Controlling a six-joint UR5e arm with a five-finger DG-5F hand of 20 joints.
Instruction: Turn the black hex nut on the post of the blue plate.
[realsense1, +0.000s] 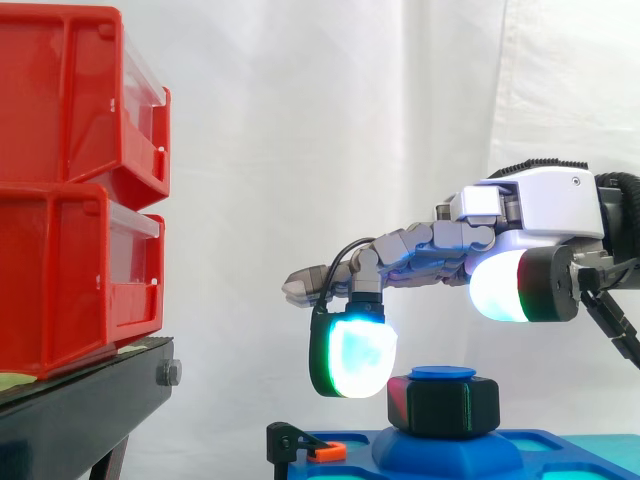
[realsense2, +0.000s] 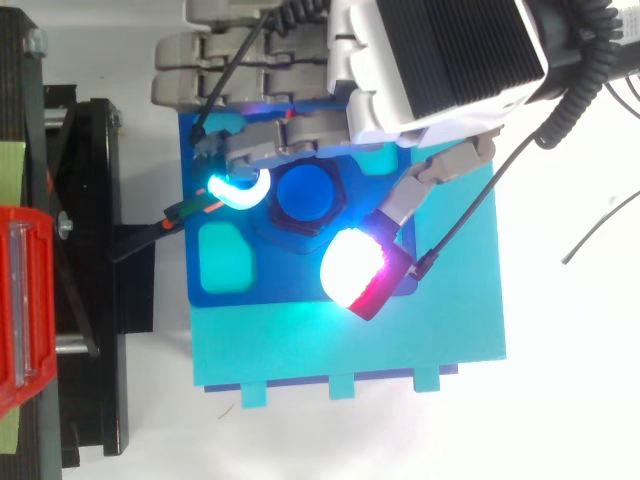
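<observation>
Black hex nut (realsense1: 445, 408) sits low on a thick blue post (realsense1: 443, 373), whose round cap stands just above it. The post rises from the middle of the blue plate (realsense1: 560, 462), which lies on a turquoise board (realsense2: 400, 340). From above, the nut (realsense2: 287, 226) appears as a dark ring round the post cap.

The robot hand (realsense1: 545, 205) reaches in level from the right, above the nut. Most of its fingers (realsense1: 420, 245) stretch straight out past the post. 1 finger bends down, and its glowing cyan pad (realsense1: 352, 362) hangs just left of the nut, close enough that contact cannot be ruled out. The thumb pad (realsense1: 505, 285), glowing white and red, hangs above and to the right of the nut, clearly apart from it. So the fingers are released: they stand on 2 sides of the nut without clamping it.

This looks like the approach step, with the grip not yet made. The next move likely calls for the thumb to drop to the nut's height and close toward the bent finger, so both pads press on opposite flats. Only then could a wrist turn rotate the nut. A poor seat on the flats would probably let the pads slip.

2 red bins (realsense1: 60, 200) are stacked on a black stand (realsense1: 80, 410) at the left, well apart from the work.
</observation>
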